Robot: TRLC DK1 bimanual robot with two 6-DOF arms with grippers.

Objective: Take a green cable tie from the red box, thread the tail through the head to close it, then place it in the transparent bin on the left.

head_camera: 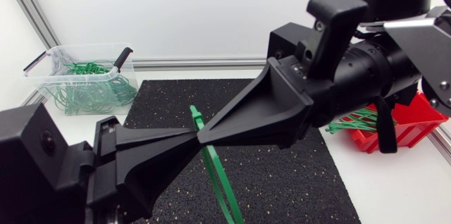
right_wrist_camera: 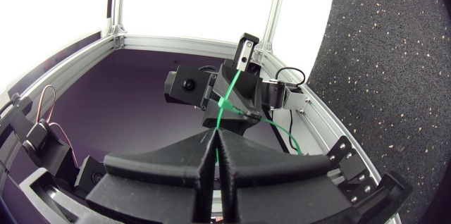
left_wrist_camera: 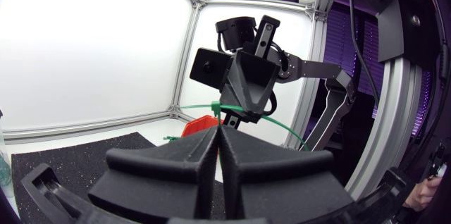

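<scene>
Status: both arms are up over the middle of the black mat (head_camera: 296, 175), fingertips almost nose to nose. Left gripper (head_camera: 189, 137) has its fingers pressed together, and so does the right gripper (head_camera: 204, 137). Each looks pinched on the green cable tie (head_camera: 218, 175) right where the tips meet. The strap hangs down from there toward the worktop's near edge, with a short end sticking up above the tips. I can't tell whether the tail is through the head yet, because the fingers hide that spot.

Risks, my read:
- The two grip points sit nearly on top of each other, so there is little free strap between them. Any small misalignment would bend the tie instead of feeding it.
- Wedge tips this close could knock together, and a bump would twist the strap out of one pinch.
- The flat strap can rotate in the grip, and the tail would then meet the head slot at an angle and jam.
- If either pinch lets go, the tie drops on the mat, well apart from both the red box (head_camera: 416, 122) at the right edge and the transparent bin (head_camera: 42, 69) at the far left corner.
</scene>
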